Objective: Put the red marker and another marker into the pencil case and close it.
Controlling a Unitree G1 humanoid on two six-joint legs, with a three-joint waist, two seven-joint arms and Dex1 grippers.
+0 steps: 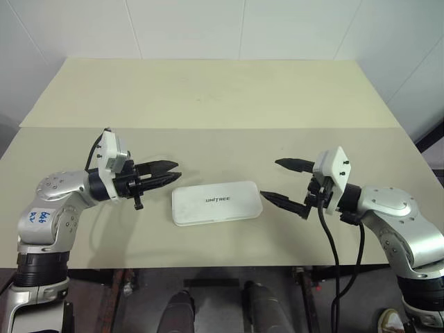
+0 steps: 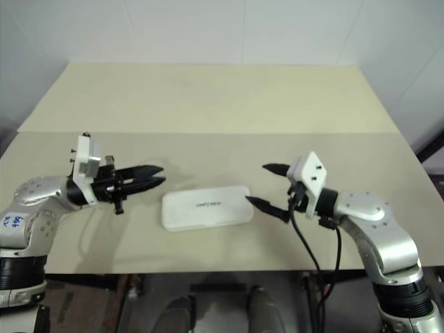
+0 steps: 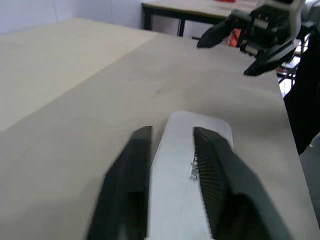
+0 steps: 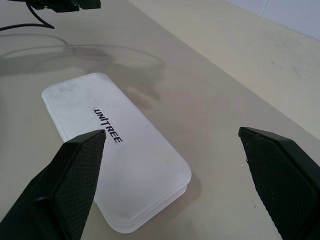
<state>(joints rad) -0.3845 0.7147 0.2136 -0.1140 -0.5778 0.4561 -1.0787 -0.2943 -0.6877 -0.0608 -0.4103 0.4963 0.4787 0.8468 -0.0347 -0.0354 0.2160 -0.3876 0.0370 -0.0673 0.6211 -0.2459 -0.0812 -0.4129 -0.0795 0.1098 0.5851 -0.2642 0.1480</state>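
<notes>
Head view, pencil case: the white pencil case (image 1: 217,202) lies flat and lidded on the beige worktop (image 1: 208,97), near its front edge, "UNITREE" lettering up.
Head view, left claw: the left claw (image 1: 172,174) hangs just off the case's left end, pointing along towards it, fingers a narrow gap apart, nothing between them.
Head view, right claw: the right claw (image 1: 279,180) sits off the case's right end, spread wide; its lower fingertip is right by the case's right corner, though I cannot tell whether it touches, and its upper finger points out over bare worktop beyond the case.
Head view, markers: neither marker can be made out on the worktop.
Left wrist view, claw: two dark fingers (image 3: 220,175) stand a narrow way apart, and the white lid of the case (image 3: 177,165) shows through the gap between them.
Left wrist view, contact: cannot tell from here whether the fingers touch the case or hang above it.
Left wrist view, far side: the right claw (image 3: 235,45) is across the worktop, open, well past the far end of the case.
Right wrist view, claw: wide apart, two ribbed fingers (image 4: 75,175) with empty space between them.
Right wrist view, pencil case: the case (image 4: 115,145) lies closed, lettering plain to read, one finger in front of its near end.
Right wrist view, far end: the left claw (image 4: 65,4) peeks in past the case's far end, with a dark cable (image 4: 25,26) trailing beside it.
</notes>
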